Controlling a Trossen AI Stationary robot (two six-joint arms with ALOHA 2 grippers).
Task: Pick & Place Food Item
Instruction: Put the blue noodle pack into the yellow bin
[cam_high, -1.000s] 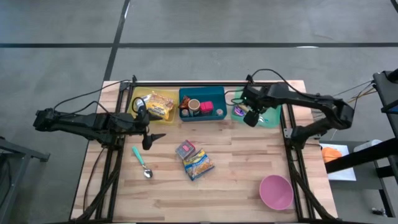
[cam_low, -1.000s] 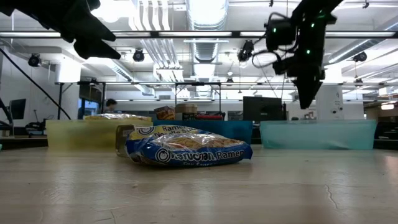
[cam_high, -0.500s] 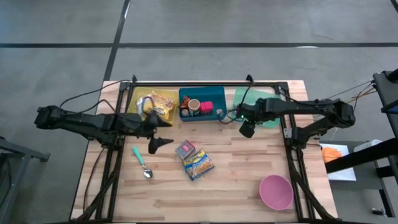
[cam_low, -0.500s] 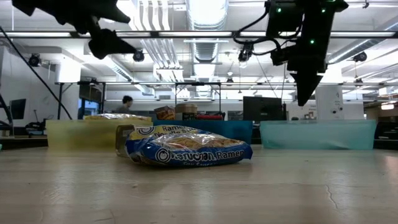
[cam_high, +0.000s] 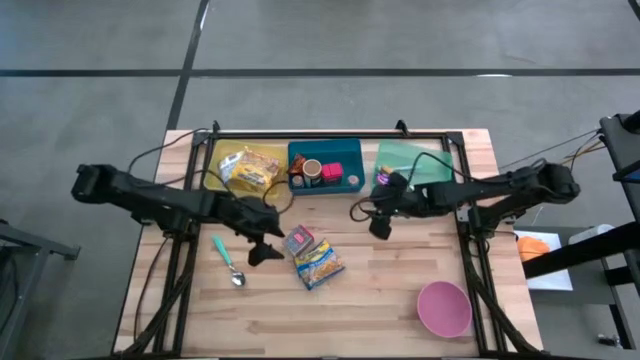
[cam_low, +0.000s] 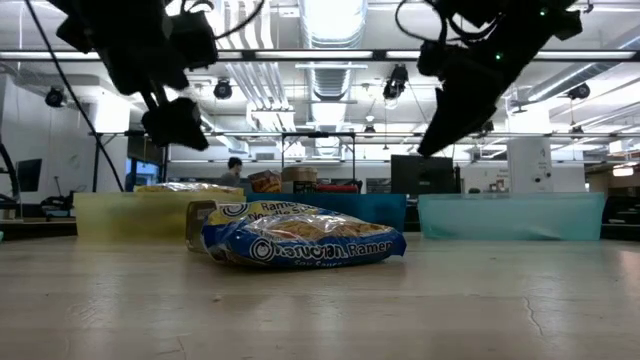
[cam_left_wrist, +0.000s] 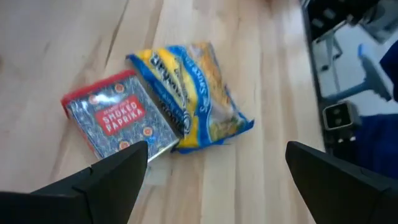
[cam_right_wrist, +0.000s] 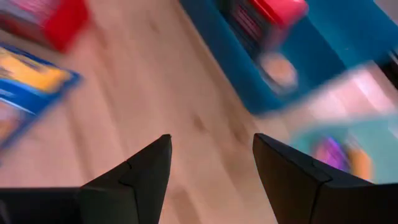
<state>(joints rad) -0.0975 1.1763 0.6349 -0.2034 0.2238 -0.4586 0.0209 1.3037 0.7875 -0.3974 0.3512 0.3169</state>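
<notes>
wooden counter (cam_high: 400, 290) under both arms, pale planks with a dark frame round it. from overhead i see the ramen packet (cam_high: 319, 263), blue and yellow, lying flat near the middle of the counter, with the red smoked paprika tin (cam_high: 298, 240) touching its upper left corner. my left pincer (cam_high: 262, 245) hangs just beside the tin, on its left, fingers spread wide and holding nothing; through its wrist camera the tin (cam_left_wrist: 117, 119) and the ramen packet (cam_left_wrist: 198, 94) lie side by side ahead of the two dark fingers (cam_left_wrist: 106, 180). my right pincer (cam_high: 381, 222) sits above bare wood to the right of the packet, apart from it, just below the left end of the green bin; its fingers (cam_right_wrist: 134, 177) stand partly apart with nothing between them.

along the back edge of the counter: a yellow bin (cam_high: 222, 157) with a yellow snack bag (cam_high: 255, 168) in it, the blue bin with a few small items, and a green bin (cam_high: 425, 160) with something purple at its left end. a teal-handled spoon (cam_high: 228, 261) lies to the left of the left pincer, and a pink bowl (cam_high: 444, 308) sits at the near right corner, well apart from everything.

from counter height the ramen packet (cam_low: 300, 243) lies in the foreground with the bins behind it, both pincers raised above the surface. a person (cam_low: 233, 170) shows far back in the room.
</notes>
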